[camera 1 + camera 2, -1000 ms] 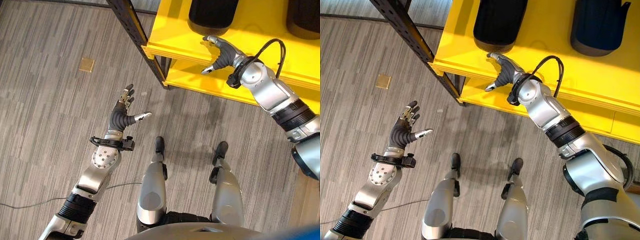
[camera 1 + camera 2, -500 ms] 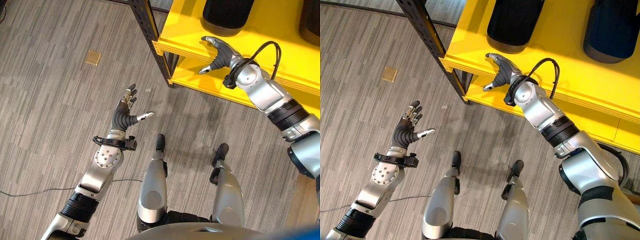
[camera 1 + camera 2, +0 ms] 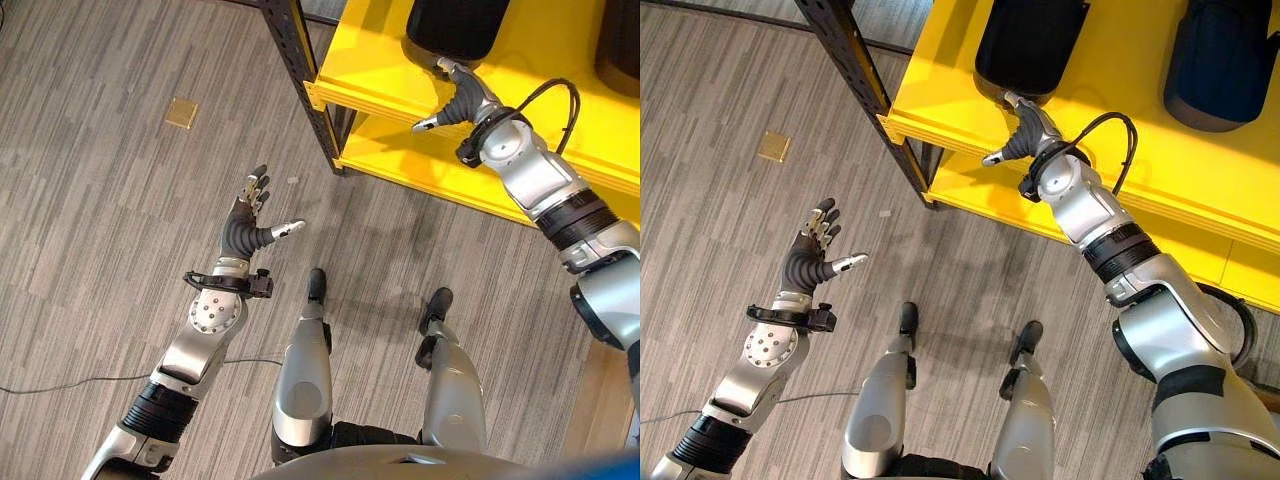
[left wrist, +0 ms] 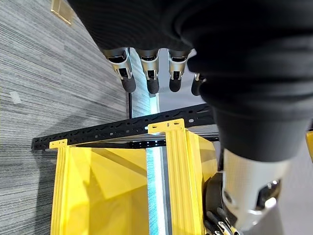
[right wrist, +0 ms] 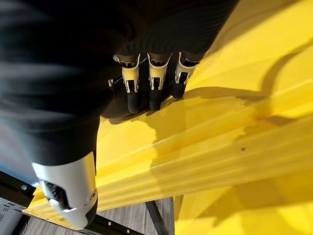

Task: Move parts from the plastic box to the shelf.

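Right hand [image 3: 1025,140] moved in across yellow shelf [image 3: 940,95], straight fingers now touching black part [image 3: 1030,45] already on shelf; nudging it deeper, likely. Left hand [image 3: 245,228] spread wide, empty, over floor

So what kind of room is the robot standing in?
Probably a storeroom or workshop: a bright yellow metal shelf on a black perforated steel post holds big black parts, above grey striped carpet flooring.

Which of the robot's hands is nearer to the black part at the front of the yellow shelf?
The right hand: it reaches onto the yellow shelf, fingers at the black part. The left hand hovers open over the floor, well away from the shelf.
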Tool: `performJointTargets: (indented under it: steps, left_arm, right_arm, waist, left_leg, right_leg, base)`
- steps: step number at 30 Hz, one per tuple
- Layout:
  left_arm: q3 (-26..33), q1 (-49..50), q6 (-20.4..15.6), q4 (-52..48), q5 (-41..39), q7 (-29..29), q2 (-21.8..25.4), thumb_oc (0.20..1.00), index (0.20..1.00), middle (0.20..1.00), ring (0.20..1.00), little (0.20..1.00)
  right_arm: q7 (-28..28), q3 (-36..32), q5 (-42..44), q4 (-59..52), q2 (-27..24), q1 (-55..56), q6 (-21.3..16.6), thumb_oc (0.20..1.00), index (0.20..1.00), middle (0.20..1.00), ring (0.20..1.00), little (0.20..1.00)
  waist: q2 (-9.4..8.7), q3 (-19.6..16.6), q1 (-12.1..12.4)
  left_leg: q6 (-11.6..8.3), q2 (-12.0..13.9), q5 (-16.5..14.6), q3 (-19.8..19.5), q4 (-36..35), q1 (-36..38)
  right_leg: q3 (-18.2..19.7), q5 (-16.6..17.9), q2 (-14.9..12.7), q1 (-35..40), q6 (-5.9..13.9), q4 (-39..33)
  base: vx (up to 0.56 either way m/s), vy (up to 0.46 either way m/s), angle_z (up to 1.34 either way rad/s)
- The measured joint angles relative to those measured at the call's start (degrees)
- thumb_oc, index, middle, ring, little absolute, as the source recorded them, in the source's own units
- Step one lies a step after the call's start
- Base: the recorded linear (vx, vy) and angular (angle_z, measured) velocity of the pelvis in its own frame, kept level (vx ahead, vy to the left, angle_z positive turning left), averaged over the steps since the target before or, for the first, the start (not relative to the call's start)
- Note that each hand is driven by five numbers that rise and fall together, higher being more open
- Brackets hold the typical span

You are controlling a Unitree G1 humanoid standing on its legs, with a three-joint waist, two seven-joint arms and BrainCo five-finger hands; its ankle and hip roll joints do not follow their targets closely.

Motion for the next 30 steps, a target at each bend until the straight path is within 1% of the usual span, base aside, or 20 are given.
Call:
performJointTargets:
  steps: [10, 20, 26, 30]
  left_arm:
    - [-0.23, -0.12, 0.03, 0.01, -0.09, 0.19, 0.00, 1.000, 1.000, 1.000, 1.000, 1.000]
    - [-0.26, -0.14, 0.15, 0.04, -0.20, 0.22, 0.04, 1.000, 1.000, 1.000, 1.000, 1.000]
    - [-0.26, -0.13, 0.19, 0.06, -1.71, 0.26, 0.16, 1.000, 1.000, 1.000, 1.000, 1.000]
    - [-0.27, -0.09, 0.19, 0.08, -1.75, 0.26, 0.15, 1.000, 1.000, 1.000, 1.000, 1.000]
  right_arm:
    - [-0.06, -0.17, -0.03, 0.48, -0.06, -0.13, -0.11, 1.000, 1.000, 1.000, 1.000, 1.000]
    - [0.00, -0.16, 0.00, 2.86, -0.19, -2.72, -0.12, 1.000, 1.000, 1.000, 1.000, 1.000]
    - [-0.35, -0.17, 0.00, 2.96, -0.21, -2.74, -0.12, 1.000, 1.000, 1.000, 1.000, 1.000]
    - [-0.41, -0.16, 0.05, 4.97, -0.22, -3.55, -0.15, 1.000, 1.000, 1.000, 1.000, 1.000]
  waist:
    - [0.00, 0.00, 0.01]
    - [0.01, 0.00, 0.01]
    - [0.01, 0.00, 0.01]
    - [0.01, 0.00, 0.06]
  left_leg:
    - [0.00, 0.00, 0.00, 0.01, 0.08, 0.00]
    - [0.00, 0.00, 0.00, 0.03, 0.16, 0.00]
    - [0.00, 0.05, 0.00, 0.08, 0.16, -0.02]
    - [0.00, 0.09, 0.00, 0.05, 0.23, -0.22]
  right_leg:
    - [0.01, 0.00, -0.01, 0.00, -0.01, 0.06]
    - [0.02, -0.05, -0.02, -0.10, -0.12, 0.17]
    - [0.04, -0.17, -0.05, -0.42, -0.25, 0.58]
    - [0.03, -0.40, -0.07, -0.74, -0.35, 1.00]
  base:
    - [0.00, 0.000, 0.00]
    - [0.00, 0.000, 0.00]
    - [0.00, 0.000, 0.00]
    - [0.00, 0.000, 0.00]
